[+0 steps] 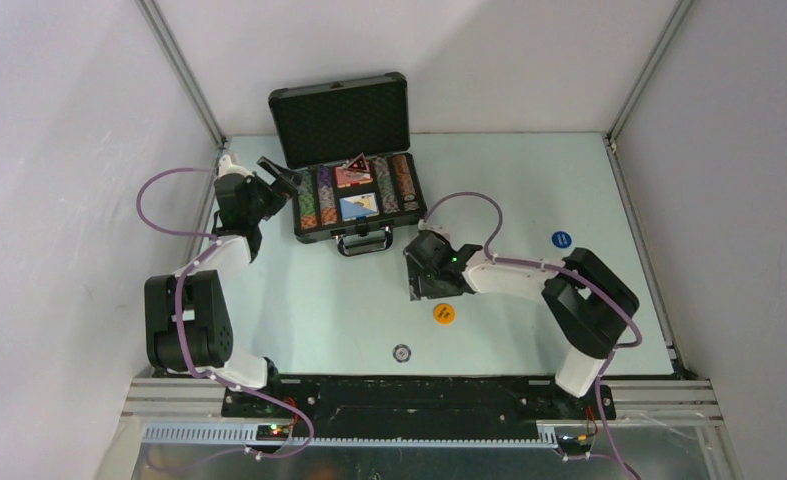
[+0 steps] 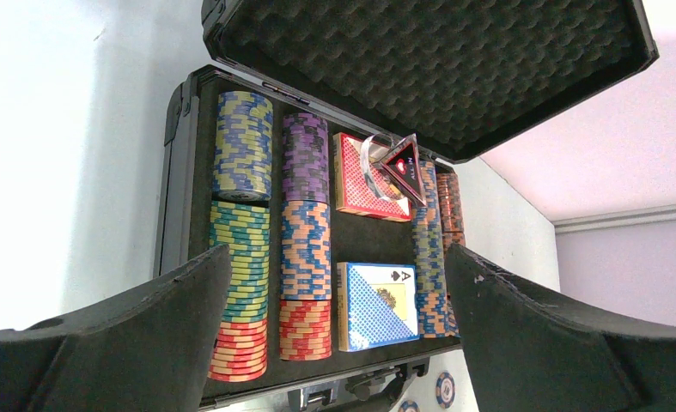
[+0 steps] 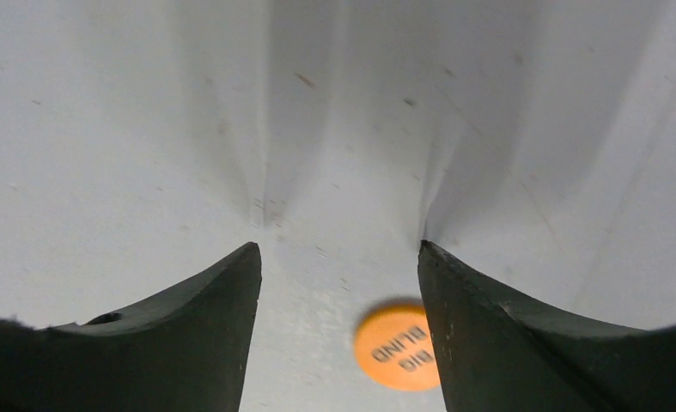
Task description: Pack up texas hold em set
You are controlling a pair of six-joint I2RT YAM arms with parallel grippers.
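The black briefcase (image 1: 305, 226) of the texas hold em set stands open at the back of the table, its foam lid (image 1: 341, 118) upright. Inside are rows of multicoloured chips (image 2: 241, 257), a red card deck (image 2: 360, 184), a blue deck (image 2: 377, 305) and a dark triangular marker (image 2: 403, 163). My left gripper (image 1: 287, 176) hovers open at the case's left end, nothing between its fingers (image 2: 145, 335). My right gripper (image 3: 338, 249) is open, low over the table. The orange "BIG BLIND" button (image 3: 394, 348) lies flat beside its right finger (image 3: 523, 343).
A grey-and-white chip lies near the front of the table and a blue button (image 1: 561, 240) at the right. Two loose chips (image 2: 444, 388) lie on the table by the case's handle (image 1: 364, 242). White walls close in both sides.
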